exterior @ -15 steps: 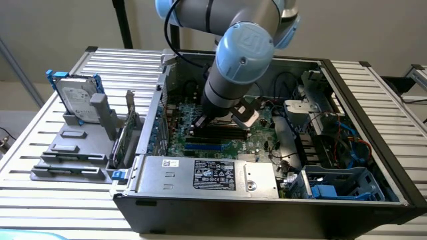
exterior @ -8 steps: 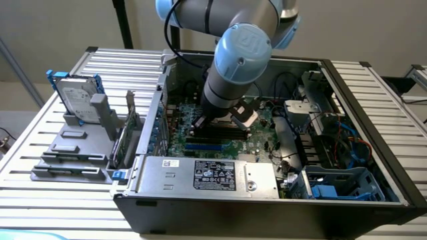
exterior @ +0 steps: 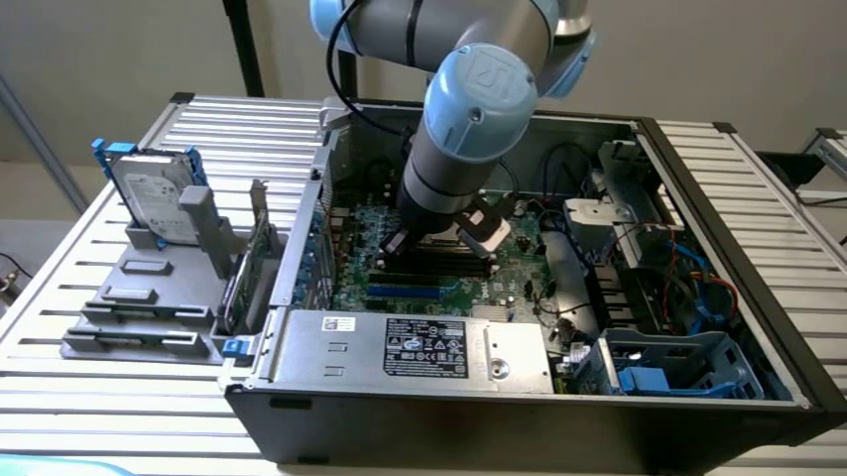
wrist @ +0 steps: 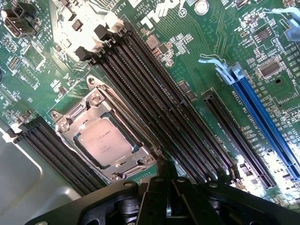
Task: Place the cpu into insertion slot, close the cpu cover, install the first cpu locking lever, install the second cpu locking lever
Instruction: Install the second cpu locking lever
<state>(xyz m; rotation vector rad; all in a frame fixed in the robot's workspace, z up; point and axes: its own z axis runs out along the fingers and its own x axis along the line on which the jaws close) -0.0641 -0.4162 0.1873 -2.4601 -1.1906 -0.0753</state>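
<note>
A grey hard drive (exterior: 149, 194) stands in its rack on the exterior view's left; inside the open black computer case (exterior: 530, 421), the silvery square cpu (wrist: 104, 141) sits in the insertion slot (wrist: 133, 152) under the thin metal cpu cover (wrist: 77, 121), amid green board; the black gripper (wrist: 165, 180), jaws together and empty, hovers just beside it.

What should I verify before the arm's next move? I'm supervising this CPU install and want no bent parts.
1. cpu seated in the insertion slot: ok, silvery face up.
2. cpu cover down over the chip: ok, frame lies flat around it.
3. Locking levers latched: cannot tell.
4. gripper empty: ok, shut with nothing held.
5. Gripper clear of the memory slots: cannot tell, it sits close over them.
</note>
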